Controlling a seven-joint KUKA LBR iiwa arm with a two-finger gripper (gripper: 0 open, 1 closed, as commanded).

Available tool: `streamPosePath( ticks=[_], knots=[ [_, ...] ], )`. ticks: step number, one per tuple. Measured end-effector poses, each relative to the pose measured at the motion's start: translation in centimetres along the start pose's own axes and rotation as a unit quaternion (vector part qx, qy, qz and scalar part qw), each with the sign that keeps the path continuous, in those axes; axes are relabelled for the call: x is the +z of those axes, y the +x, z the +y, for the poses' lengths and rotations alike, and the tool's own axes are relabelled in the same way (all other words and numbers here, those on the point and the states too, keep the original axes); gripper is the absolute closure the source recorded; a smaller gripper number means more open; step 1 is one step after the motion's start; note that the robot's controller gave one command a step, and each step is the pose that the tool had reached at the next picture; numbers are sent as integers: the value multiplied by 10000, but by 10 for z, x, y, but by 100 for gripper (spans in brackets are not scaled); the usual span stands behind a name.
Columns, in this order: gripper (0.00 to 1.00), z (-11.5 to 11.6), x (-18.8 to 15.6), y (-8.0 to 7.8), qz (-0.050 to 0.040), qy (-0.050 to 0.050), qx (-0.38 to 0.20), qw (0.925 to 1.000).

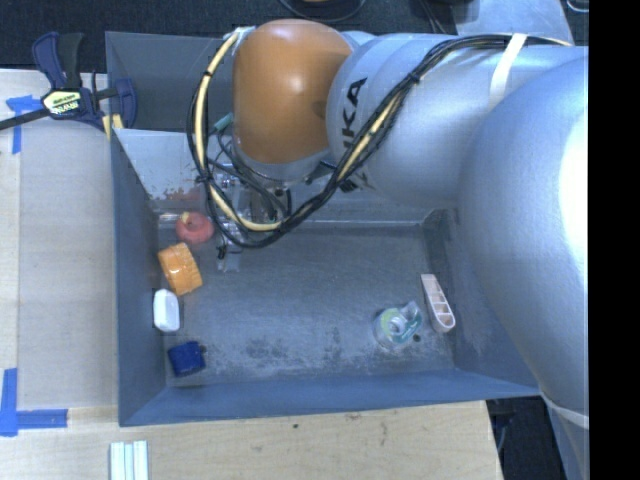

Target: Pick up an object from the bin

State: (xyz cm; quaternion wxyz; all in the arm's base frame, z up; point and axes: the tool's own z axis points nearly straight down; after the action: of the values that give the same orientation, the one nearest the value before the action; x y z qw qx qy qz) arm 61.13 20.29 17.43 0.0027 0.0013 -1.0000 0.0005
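In the camera view we see the grey metal bin (300,380), its floor dull and scuffed with pale speckles, its walls sloping inward. The arm comes in from 3 o'clock, a smooth silver casing ending in a glossy, rounded orange cover (285,88) with yellow and black cables (212,98) looped around it. Below the cover the gripper (229,251) hangs low over the floor toward the bin's 10 o'clock corner; whether it is spread or closed we cannot tell.

Nearest to it, at its 10 o'clock and just beside it, lies a small round red thing (195,227) against the left wall. At the gripper's 8 o'clock sits a chunky orange block (181,268) with rounded edges. Further along the left wall, toward 7 o'clock, lie a smooth white capsule-shaped piece (166,311) and a small dark blue lump (186,358).

Well apart, at the bin's 4 o'clock, a clear crumpled greenish thing (400,325) rests beside a cream ridged strip (437,302).
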Motion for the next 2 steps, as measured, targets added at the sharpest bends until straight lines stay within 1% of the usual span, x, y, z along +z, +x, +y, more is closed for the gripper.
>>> streamPosePath(
  ticks=[1,2],
  knots=[
    [0,-1,-6,-2,-41,-11,15,10000],
    [0,27,70,3,-30,-5,-850,9964]
  ],
)
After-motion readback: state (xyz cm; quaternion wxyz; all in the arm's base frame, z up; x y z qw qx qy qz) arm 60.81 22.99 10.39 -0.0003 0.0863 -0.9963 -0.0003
